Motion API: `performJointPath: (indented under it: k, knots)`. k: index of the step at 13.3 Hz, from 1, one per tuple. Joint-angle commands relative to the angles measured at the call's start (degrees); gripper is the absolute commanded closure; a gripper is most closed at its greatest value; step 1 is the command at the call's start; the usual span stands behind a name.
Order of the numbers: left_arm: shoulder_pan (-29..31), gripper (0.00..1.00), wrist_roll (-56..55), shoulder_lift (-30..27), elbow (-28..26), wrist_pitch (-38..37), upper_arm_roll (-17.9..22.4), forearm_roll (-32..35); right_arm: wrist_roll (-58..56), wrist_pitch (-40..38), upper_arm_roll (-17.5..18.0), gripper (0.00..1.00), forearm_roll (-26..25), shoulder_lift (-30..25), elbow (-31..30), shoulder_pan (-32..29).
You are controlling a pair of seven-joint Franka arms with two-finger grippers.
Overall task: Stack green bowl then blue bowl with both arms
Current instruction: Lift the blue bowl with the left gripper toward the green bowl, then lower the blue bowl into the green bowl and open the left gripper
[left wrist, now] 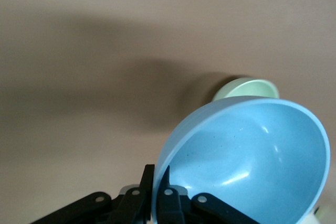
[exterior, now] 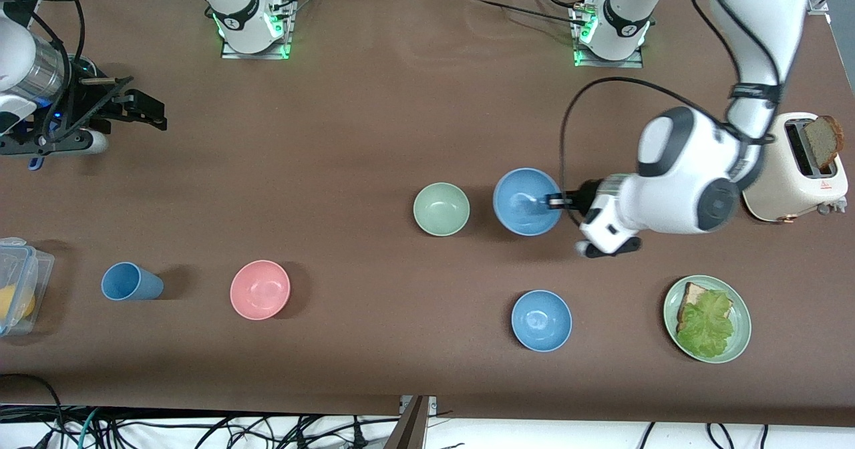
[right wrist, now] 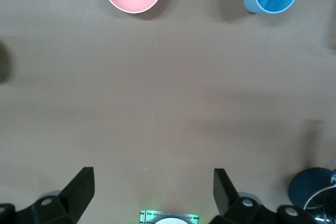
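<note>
Two sets of jaws are mine: my left gripper (exterior: 558, 201) pinches the blue bowl (exterior: 527, 202) by its rim beside the green bowl (exterior: 441, 209), while my right gripper (right wrist: 152, 187) waits with jaws spread over the bench (exterior: 374, 115).

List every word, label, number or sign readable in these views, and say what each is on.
No text can be read.
Toaster: a small red triangle sign on its side, too small to read.
Arm bases: small round marks, unreadable.
Bowls, cup and plate: plain, unmarked.
</note>
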Motion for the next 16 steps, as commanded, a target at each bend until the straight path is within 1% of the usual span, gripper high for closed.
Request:
performJointPath:
  k: [1, 3, 5, 8, 9, 10, 11, 14, 16]
  knots:
    - [-8.3, 1.0, -7.6, 2.6, -3.9, 12.5, 0.6, -0.8, -1.3, -0.9, 0.2, 0.0, -0.1, 0.8, 1.6, -1.2]
    - [-12.7, 1.0, -11.3, 6.1, -3.8, 18.9, 1.3, 0.3, -1.3, -0.8, 0.2, 0.0, 0.0, 1.0, 1.6, -1.4]
    - [-14.1, 1.0, -12.7, 8.1, -3.8, 20.0, 2.0, 3.0, -1.5, -1.0, 0.2, 0.0, -0.1, 1.1, 1.5, -1.6]
    - [-14.1, 1.0, -13.3, 8.2, -3.6, 20.0, 2.1, 3.5, -1.5, -0.9, 0.2, 0.0, 0.0, 1.1, 1.5, -2.1]
    - [-14.1, 0.66, -13.0, 8.2, -3.5, 20.0, 2.1, 3.6, -1.5, -0.9, 0.2, 0.0, 0.0, 1.1, 1.5, -2.0]
    - [-14.1, 0.01, -13.2, 8.2, -3.3, 19.7, 2.1, 5.0, -1.5, -0.9, 0.2, 0.0, 0.0, 1.1, 1.6, -2.0]
    - [-13.9, 0.0, -13.3, 7.4, -3.3, 19.1, 2.1, 6.2, -1.5, -0.9, 0.2, 0.0, 0.0, 1.1, 1.5, -2.0]
    - [-13.4, 0.0, -14.4, 5.7, -2.5, 15.8, 2.1, 6.3, -1.5, -0.9, 0.3, 0.0, -0.1, 1.1, 1.6, -2.0]
    - [-12.9, 0.0, -15.3, 2.1, -2.2, 12.2, 2.8, 6.3, -1.5, -0.8, 0.2, 0.0, 0.0, 1.1, 1.6, -2.0]
